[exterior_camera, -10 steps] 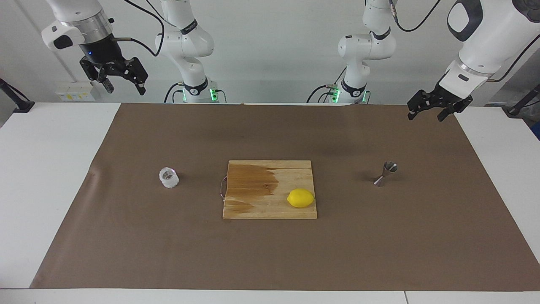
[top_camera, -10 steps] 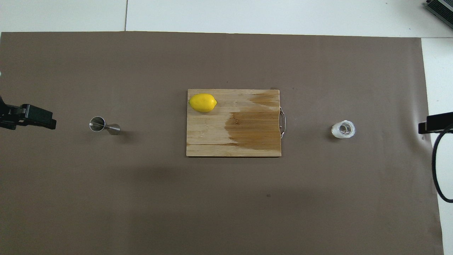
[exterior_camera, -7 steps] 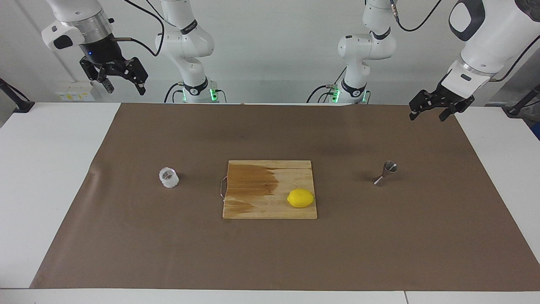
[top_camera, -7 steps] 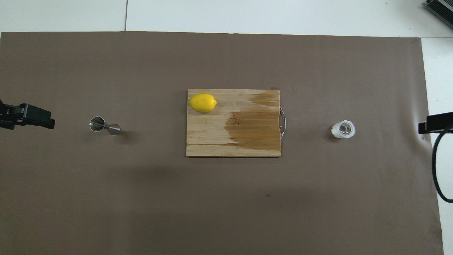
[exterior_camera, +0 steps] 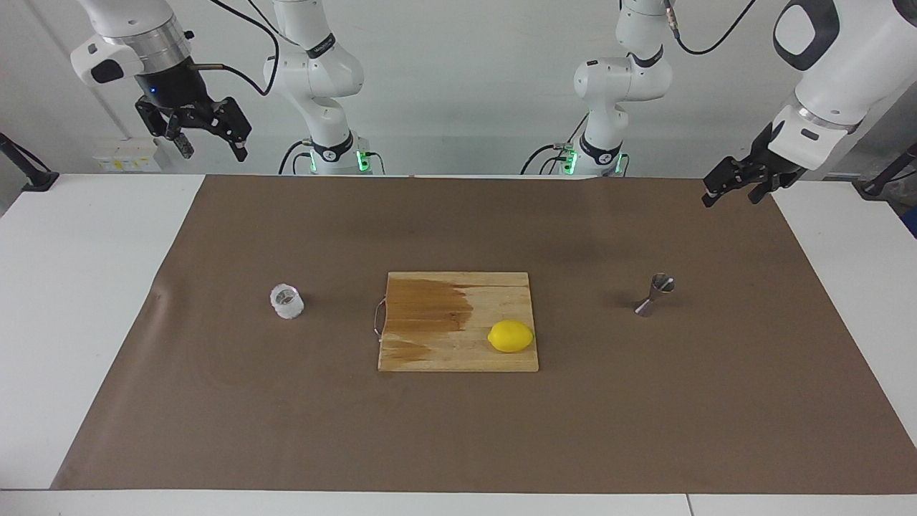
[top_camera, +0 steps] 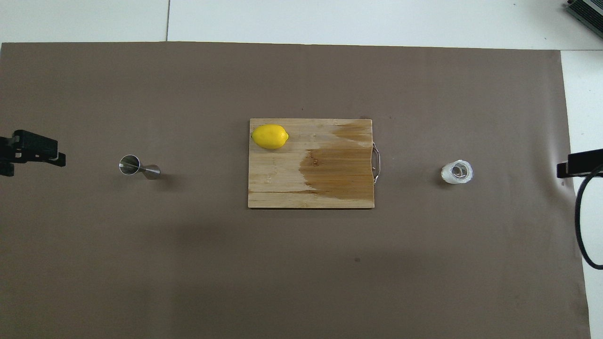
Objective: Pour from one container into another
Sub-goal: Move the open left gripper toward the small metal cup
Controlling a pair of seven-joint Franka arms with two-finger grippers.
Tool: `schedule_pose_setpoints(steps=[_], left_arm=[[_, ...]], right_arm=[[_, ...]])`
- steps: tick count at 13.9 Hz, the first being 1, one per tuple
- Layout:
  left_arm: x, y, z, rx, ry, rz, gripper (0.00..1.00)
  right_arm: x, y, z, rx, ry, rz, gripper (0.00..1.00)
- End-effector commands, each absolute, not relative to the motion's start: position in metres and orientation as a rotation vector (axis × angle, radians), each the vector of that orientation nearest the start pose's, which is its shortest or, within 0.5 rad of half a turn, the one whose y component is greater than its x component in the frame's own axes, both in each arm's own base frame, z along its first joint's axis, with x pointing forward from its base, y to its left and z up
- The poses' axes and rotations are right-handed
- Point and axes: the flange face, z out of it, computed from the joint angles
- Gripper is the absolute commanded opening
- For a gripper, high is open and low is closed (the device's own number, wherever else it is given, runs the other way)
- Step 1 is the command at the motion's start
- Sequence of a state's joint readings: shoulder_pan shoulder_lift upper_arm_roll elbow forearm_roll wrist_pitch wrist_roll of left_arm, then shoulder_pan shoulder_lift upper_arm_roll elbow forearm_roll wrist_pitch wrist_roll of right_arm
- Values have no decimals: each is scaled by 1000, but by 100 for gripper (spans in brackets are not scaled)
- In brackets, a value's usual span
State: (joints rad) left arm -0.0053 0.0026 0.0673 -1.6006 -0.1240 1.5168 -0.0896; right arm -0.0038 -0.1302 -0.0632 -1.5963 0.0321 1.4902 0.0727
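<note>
The small whitish faceted glass cup (exterior_camera: 286, 302) (top_camera: 457, 172) stands on the brown mat toward the right arm's end of the table. The steel hourglass jigger (exterior_camera: 655, 294) (top_camera: 137, 167) stands on the mat toward the left arm's end. My left gripper (exterior_camera: 729, 200) (top_camera: 33, 147) hangs open and empty in the air over the mat's edge at its own end, well apart from the jigger. High by the middle of the mat's edge at the other end, my right gripper (exterior_camera: 215, 152) (top_camera: 578, 163) is open and empty, far from the cup.
A wooden cutting board (exterior_camera: 430, 344) (top_camera: 339, 188) with a metal handle lies mid-table between cup and jigger. A yellow lemon (exterior_camera: 511, 336) (top_camera: 270, 136) rests on it. The brown mat (exterior_camera: 458, 430) covers most of the white table.
My left gripper has drawn back a little toward the left arm's end of the table. The right arm, cup and jigger have not moved.
</note>
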Motion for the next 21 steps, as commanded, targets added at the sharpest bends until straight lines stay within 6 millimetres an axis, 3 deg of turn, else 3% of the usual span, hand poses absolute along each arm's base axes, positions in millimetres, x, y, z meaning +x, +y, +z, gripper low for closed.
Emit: schedule_pose_setpoints(steps=[1, 3, 4, 5, 8, 10, 11, 12, 13, 15, 18, 21], left_arm=[[589, 47, 586, -3257, -559, 306, 100], [619, 56, 561, -3259, -915, 402, 100], [625, 78, 561, -3282, -1141, 385, 100], [630, 83, 560, -3279, -1328, 386, 100], [650, 111, 520, -3164, -1816, 585, 100], [655, 117, 503, -3128, -1943, 649, 100], [655, 122, 494, -3111, -1977, 687, 100], [654, 143, 482, -3073, -2092, 721, 100], [654, 149, 469, -3017, -2211, 763, 100], [650, 154, 447, -2901, -2386, 846, 100], [620, 164, 409, -2740, -2569, 947, 100], [597, 155, 377, -2638, -2628, 990, 100]], right_arm=[[498, -35, 676, -3105, 194, -26, 100], [498, -35, 676, -3105, 194, -26, 100], [498, -35, 676, -3105, 194, -26, 100], [498, -35, 676, -3105, 194, -29, 100], [498, -35, 676, -3105, 194, -26, 100], [498, -35, 676, -3105, 194, -26, 100], [498, -35, 676, -3105, 194, -26, 100], [498, -35, 676, -3105, 194, -26, 100], [498, -35, 676, -3105, 194, -26, 100], [498, -35, 676, -3105, 194, -26, 100], [498, -35, 676, -3105, 194, -29, 100], [498, -35, 676, -3105, 194, -26, 100]])
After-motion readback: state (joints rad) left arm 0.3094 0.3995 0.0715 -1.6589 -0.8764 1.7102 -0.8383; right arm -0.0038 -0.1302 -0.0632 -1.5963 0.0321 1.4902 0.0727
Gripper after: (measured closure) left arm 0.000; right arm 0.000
